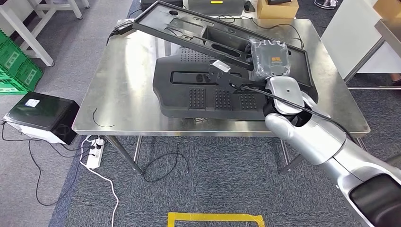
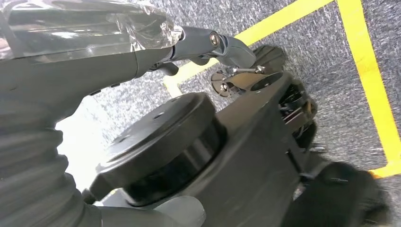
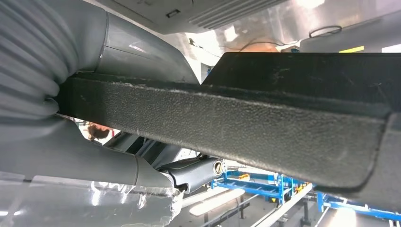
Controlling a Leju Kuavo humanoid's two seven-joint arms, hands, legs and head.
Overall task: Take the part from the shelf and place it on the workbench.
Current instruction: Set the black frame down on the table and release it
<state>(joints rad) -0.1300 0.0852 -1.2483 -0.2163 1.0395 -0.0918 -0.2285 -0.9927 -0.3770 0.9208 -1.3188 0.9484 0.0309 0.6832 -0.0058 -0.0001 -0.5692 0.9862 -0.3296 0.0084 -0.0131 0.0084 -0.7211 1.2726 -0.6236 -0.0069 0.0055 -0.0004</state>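
right hand [image 1: 269, 59] is gripping the long black plastic frame part [image 1: 208, 30] at its near-right end | long axis is running far-left, tilted over the steel bench [image 1: 118, 94] | left hand [image 2: 71, 61] is hanging by the floor, grip unclear

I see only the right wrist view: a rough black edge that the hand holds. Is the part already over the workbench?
Observer: Yes. In the head view the right hand grips a black frame above the steel table, and the frame is tilted.
Operator: Does something lie under it?
Observer: Yes, a black panel lies flat on the table, beneath the frame.
Operator: And the left hand?
Observer: The left wrist view shows the left hand hanging over grey carpet with yellow tape. I see nothing in it.
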